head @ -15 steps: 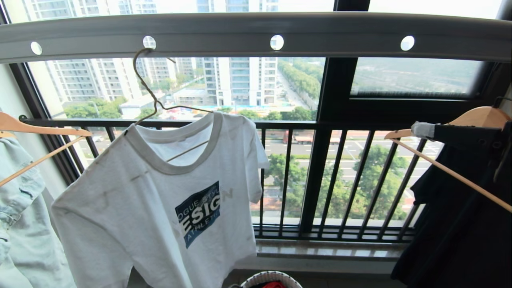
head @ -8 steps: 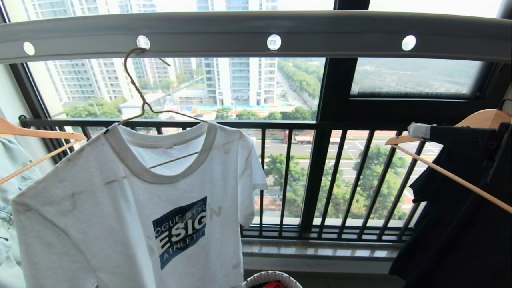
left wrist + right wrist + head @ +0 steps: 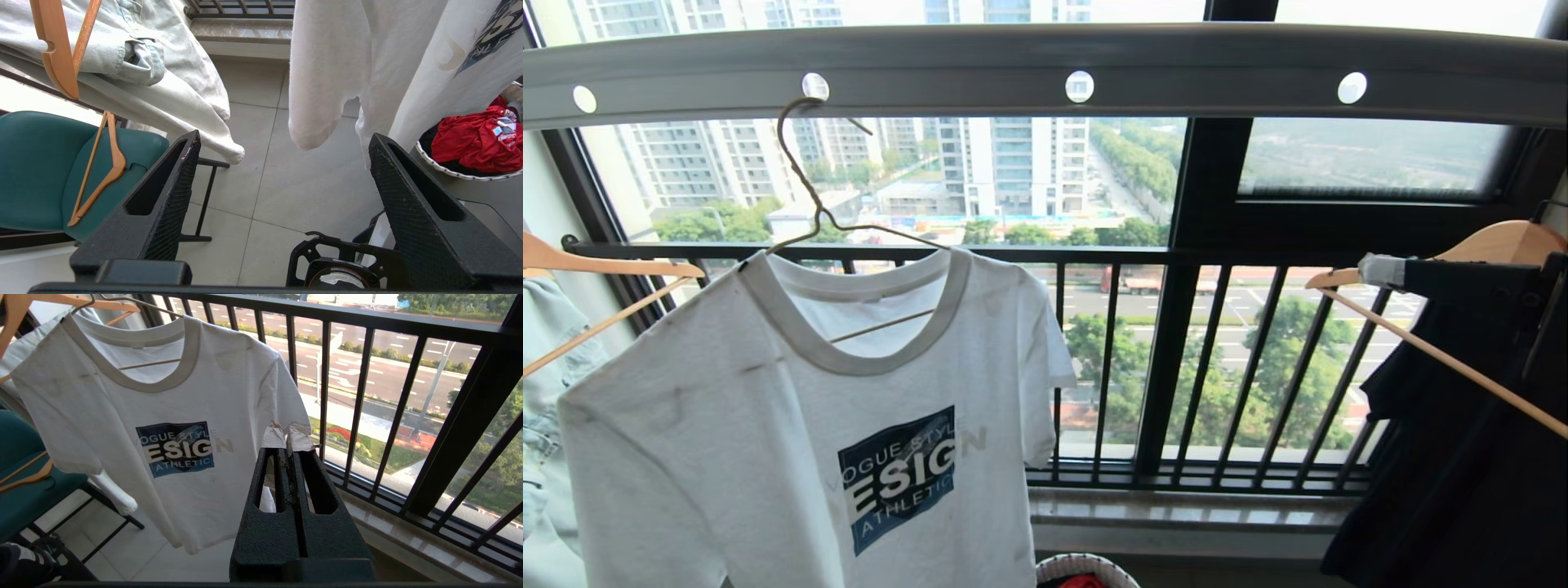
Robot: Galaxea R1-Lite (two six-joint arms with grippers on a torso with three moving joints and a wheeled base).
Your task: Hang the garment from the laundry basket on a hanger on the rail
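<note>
Head view says it's basically done: garment [image 3: 800, 425] sits on the hanger [image 3: 809, 175], hooked in a rail [image 3: 1045, 69] hole. Left gripper [image 3: 282, 151] has its jaws wide apart and empty below it, right gripper [image 3: 288, 435] pinched closed on nothing. Only backing off left, I'd say.

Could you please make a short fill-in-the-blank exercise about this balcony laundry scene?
1. The white T-shirt hangs on a thin ___ hanger.
2. The hanger's hook sits in a hole of the grey ___.
3. The left gripper is ___.
4. The basket holds a ___ cloth.

Missing words: wire; rail; open; red
</note>
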